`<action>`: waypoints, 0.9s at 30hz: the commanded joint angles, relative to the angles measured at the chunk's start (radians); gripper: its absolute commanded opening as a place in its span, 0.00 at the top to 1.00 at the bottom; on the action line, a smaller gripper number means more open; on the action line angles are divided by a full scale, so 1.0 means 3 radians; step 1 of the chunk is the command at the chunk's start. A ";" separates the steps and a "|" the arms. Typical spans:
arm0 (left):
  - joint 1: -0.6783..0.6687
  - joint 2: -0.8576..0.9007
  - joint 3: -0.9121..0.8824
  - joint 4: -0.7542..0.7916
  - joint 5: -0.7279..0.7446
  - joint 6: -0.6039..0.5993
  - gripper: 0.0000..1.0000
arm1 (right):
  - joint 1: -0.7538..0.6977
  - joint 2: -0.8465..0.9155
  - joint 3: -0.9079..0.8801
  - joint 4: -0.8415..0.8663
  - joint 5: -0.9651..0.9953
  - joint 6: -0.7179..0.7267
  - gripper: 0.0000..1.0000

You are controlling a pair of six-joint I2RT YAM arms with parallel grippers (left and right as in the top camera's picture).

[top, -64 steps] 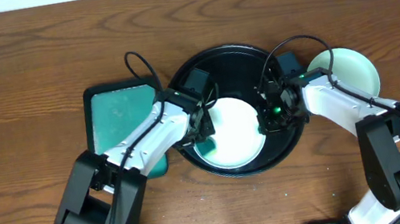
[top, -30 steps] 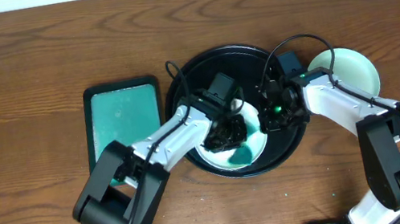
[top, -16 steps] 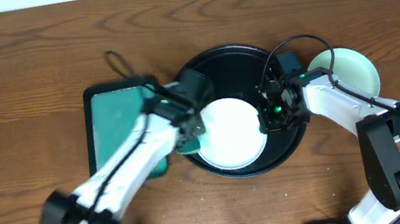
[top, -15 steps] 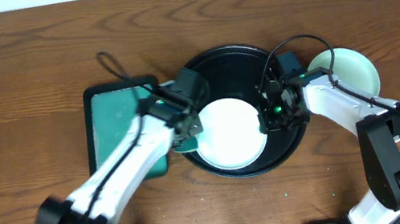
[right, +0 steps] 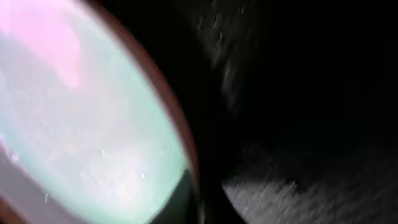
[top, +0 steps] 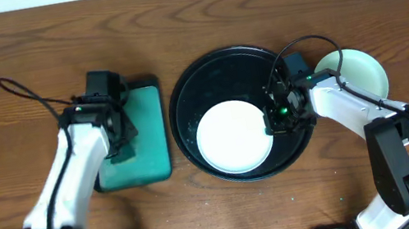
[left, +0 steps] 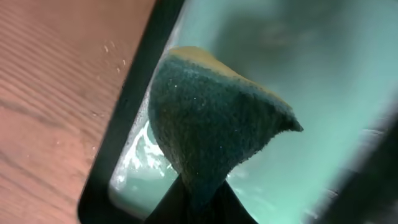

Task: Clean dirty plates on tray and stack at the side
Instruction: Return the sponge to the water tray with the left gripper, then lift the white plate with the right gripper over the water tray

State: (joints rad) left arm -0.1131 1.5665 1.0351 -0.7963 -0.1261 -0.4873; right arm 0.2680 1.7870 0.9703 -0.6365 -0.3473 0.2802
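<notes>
My left end effector (left: 198,202) pinches the sponge (left: 211,124) just above the teal tray (top: 148,153). My right end effector (top: 278,115) is clamped on the rim of the white plate (top: 231,136), which lies beside it in the black tray (top: 221,66). The plate looks wiped, but it is not yet stacked. Out past my right wrist, a pale plate (top: 360,72) sits on the surface.

The left arm (top: 72,166) and right arm (top: 348,103) share glossy white shells, black joints and bulky black housings. A thin black cable (top: 33,95) loops from each wrist (the right cable (top: 304,39) tighter). A green light (top: 275,113) glows on the right claw (top: 271,125).
</notes>
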 commanded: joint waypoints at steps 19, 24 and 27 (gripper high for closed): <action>0.0083 -0.1879 0.0182 -0.0589 0.0482 0.0300 0.21 | 0.0843 -0.0788 0.1105 0.0237 0.0821 -0.0240 0.99; 0.0084 -0.2256 0.0182 -0.0587 0.0482 0.0301 0.20 | 0.1615 -0.0355 0.1104 0.1436 0.1518 -0.0477 0.99; 0.0083 -0.2293 0.0182 -0.0586 0.0482 0.0301 0.20 | 0.1845 -0.0112 0.1104 0.1896 0.1926 -0.0886 0.99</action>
State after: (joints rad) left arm -0.0917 0.8867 1.0729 -0.9695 0.0204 -0.3988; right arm 0.7540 1.6814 1.3010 -0.1310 0.0521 0.1558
